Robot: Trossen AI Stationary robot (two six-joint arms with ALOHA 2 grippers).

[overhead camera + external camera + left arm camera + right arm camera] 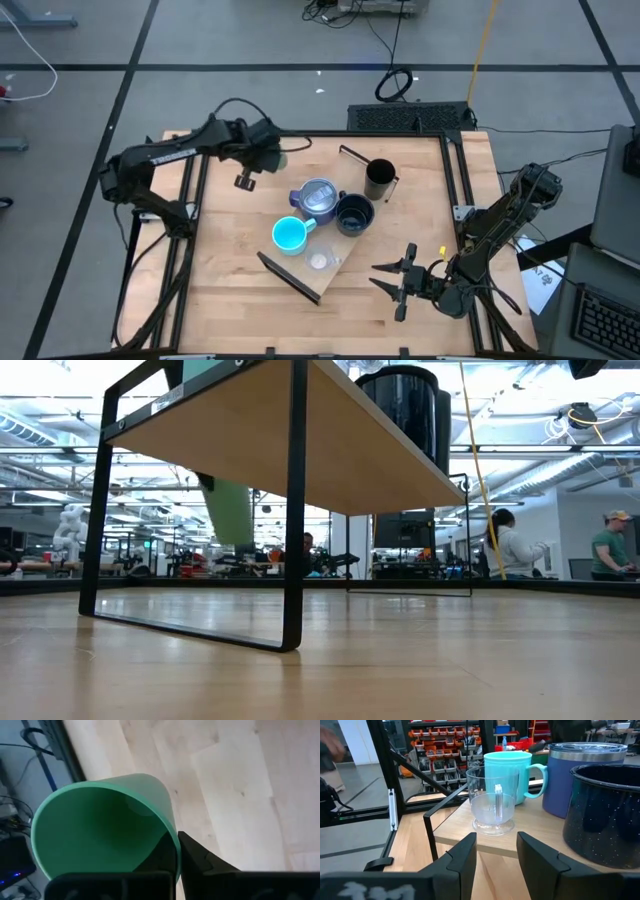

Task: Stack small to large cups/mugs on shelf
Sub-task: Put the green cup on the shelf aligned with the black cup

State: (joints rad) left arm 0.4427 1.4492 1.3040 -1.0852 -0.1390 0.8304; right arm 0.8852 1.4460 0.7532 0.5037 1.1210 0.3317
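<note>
At the far left of the light wooden counter (pixel 225 300), the left end effector (pixel 262 152) pinches the rim of the green plastic tumbler (pixel 102 832) between its dark fingers (pixel 200 860). It holds the tumbler above the counter, apart from the shelf, and in the low view the tumbler hangs tilted.

Near the middle of the counter lies the long light-wood shelf (pixel 335 268) with thin dark metal brackets at both short ends, set diagonally. On it, from left to right, stand the cyan handled mug (pixel 290 235), the tiny clear cup (pixel 319 262) just beside it, the blue-purple mug with a clear lid (pixel 317 197), the wide black speckled mug (pixel 354 213) touching or almost touching it, and the tall black cup (pixel 379 179) at the far end.

On the right, the right end effector (pixel 392 281) hovers at cup height near the near end of the shelf. Its fingers (pixel 462 857) are spread and grip nothing, and they point toward the tiny clear cup.
</note>
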